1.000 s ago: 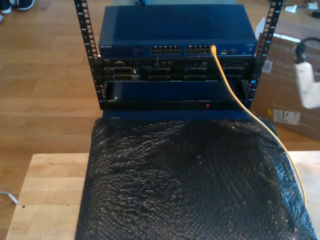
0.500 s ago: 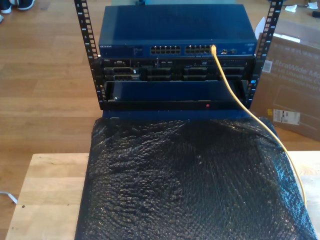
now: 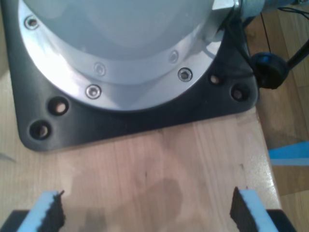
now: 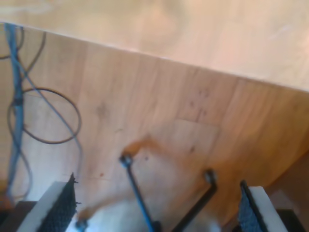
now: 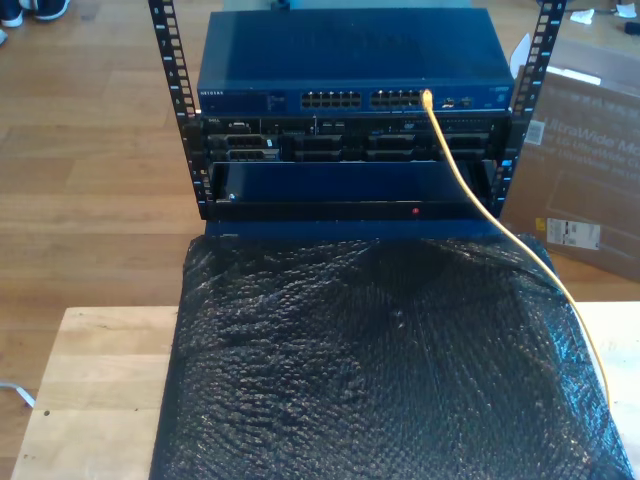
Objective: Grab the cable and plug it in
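Note:
The yellow cable [image 5: 470, 185] runs from a port on the blue switch [image 5: 350, 60] in the rack, where its end sits among the right-hand ports. From there it drops across the black bubble wrap [image 5: 380, 370] toward the exterior view's right edge. My first gripper [image 3: 147, 212] is open above bare wooden table, its foam-backed pads [image 3: 50, 212] wide apart with nothing between them. My second gripper [image 4: 154, 210] is also open and holds nothing, its pads [image 4: 60, 208] hanging over the wooden floor beside a table edge.
A metal rack [image 5: 175, 90] holds the switch and the darker units below it. A cardboard box [image 5: 590, 150] stands at the exterior view's right. A round arm base on a black plate [image 3: 120, 121] sits ahead of my first gripper. Loose blue and black wires [image 4: 17, 96] lie on the floor.
A white arm part that hung at the exterior view's right edge a second ago has left that view. The cable and rack have not moved.

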Motion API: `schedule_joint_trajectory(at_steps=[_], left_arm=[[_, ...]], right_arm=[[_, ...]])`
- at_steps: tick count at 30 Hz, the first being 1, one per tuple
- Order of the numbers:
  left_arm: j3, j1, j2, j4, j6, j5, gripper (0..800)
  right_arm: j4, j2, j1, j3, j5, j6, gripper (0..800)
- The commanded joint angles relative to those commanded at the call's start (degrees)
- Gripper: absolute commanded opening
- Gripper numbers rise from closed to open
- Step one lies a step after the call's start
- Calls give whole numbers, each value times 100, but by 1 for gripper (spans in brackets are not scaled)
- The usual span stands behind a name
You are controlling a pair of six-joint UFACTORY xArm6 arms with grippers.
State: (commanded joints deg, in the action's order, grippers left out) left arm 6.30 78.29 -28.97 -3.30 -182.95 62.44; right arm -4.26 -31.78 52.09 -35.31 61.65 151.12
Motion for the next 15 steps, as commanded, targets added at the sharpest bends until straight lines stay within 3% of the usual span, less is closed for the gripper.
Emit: schedule_joint_trajectory(at_steps=[7,15], left_arm=[[0,0,0,0,-9,9,800],[-9,0,0,0,-9,9,800]], right_arm=[[114,-220,958,281,879,879,800],[167,-607,1767,1081,1020,1662,800]])
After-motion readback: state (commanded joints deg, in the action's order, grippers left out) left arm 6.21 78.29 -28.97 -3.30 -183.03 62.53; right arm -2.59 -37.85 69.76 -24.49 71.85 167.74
